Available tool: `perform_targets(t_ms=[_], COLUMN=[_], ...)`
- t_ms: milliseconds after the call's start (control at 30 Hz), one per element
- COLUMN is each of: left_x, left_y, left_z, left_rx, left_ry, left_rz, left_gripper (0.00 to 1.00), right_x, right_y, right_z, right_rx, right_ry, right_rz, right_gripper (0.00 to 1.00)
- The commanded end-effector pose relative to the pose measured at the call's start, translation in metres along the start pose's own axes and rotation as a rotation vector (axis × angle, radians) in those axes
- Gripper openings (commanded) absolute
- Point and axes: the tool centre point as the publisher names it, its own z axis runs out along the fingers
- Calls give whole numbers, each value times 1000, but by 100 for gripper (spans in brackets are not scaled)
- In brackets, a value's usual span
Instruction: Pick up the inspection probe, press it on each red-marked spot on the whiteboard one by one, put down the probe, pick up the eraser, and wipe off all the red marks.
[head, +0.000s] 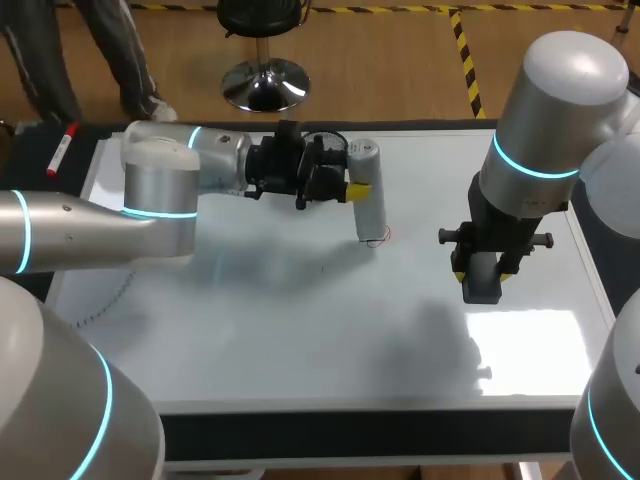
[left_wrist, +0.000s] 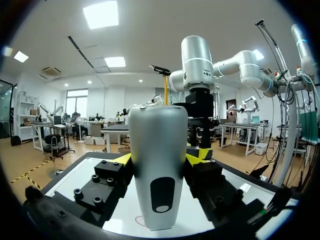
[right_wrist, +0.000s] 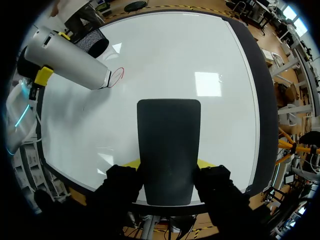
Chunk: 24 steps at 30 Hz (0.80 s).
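Gripping probe (left_wrist: 158, 165), left tool (left_wrist: 159, 159); right tool (right_wrist: 168, 162) clamps eraser (right_wrist: 168, 145); ring (right_wrist: 116, 75) plainest from right wrist.

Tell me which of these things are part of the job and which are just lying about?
Part of the job:
probe, held in the left gripper
eraser, held in the right gripper
red mark at the probe's tip
whiteboard

Just lying about:
marker, beside the whiteboard

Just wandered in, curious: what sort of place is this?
Probably a robotics test lab: over a whiteboard, a robot's left pincer holds a silver inspection probe and its right pincer a dark eraser.
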Motion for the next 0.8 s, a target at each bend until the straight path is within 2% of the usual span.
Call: perform_targets(t_ms=[33, 400, 800], left_x=[-2, -5, -10], left_y=[8, 19, 22], left_z=[-1, -10, -10], left_rx=[14, 42, 47], left_ry=[-4, -34, -47], left_rz=[-1, -17, -14], left_gripper=[0, 0, 0], right_x=[-1, -1, -1], right_y=[0, 0, 0], right_z=[0, 0, 0], right_rx=[0, 0, 0], right_ry=[2, 2, 2], right_rz=[-1, -1, -1], right_gripper=[0, 0, 0])
